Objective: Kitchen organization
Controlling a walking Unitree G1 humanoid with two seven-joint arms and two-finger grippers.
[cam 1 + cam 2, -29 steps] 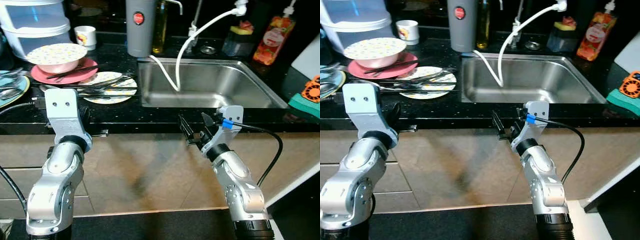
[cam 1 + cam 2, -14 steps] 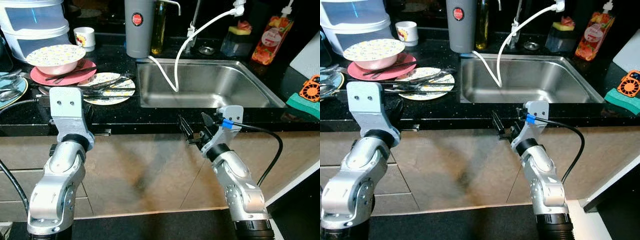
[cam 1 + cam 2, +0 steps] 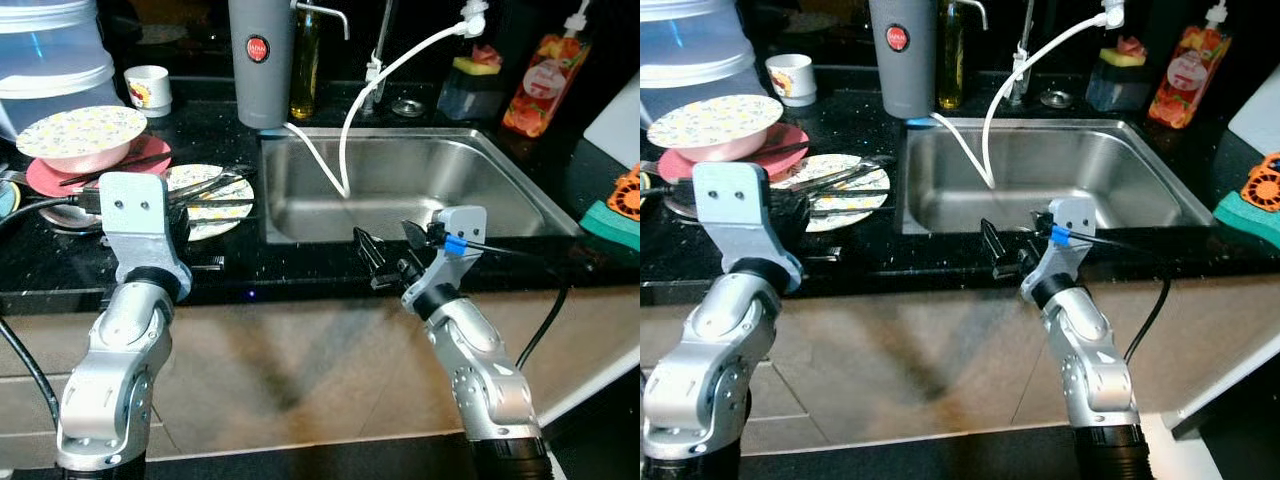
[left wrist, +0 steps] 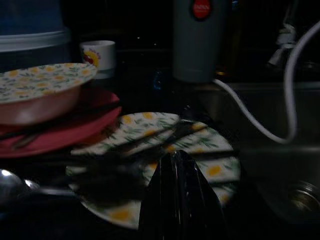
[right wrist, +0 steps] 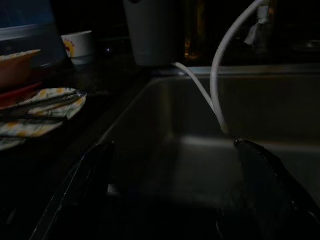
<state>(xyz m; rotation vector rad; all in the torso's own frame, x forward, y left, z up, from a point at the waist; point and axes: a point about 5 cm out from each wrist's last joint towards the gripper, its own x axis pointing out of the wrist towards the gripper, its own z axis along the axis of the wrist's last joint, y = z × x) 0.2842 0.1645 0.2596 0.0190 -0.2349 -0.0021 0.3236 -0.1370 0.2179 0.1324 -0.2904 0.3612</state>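
Nearest, my right gripper (image 3: 385, 258) hangs low centre at the counter edge, fingers apart and empty; my left gripper (image 4: 181, 200) points at the flowered plate (image 3: 205, 188) with cutlery, its fingers pressed together. Approach step, I judge: nothing grasped, next I must open left and reach the plate beside the sink (image 3: 480, 205). Left wrist view shows the cup (image 4: 98, 55) and pink bowl (image 4: 37, 95) close; head view adds the orange bottle (image 3: 530, 85) upper right.
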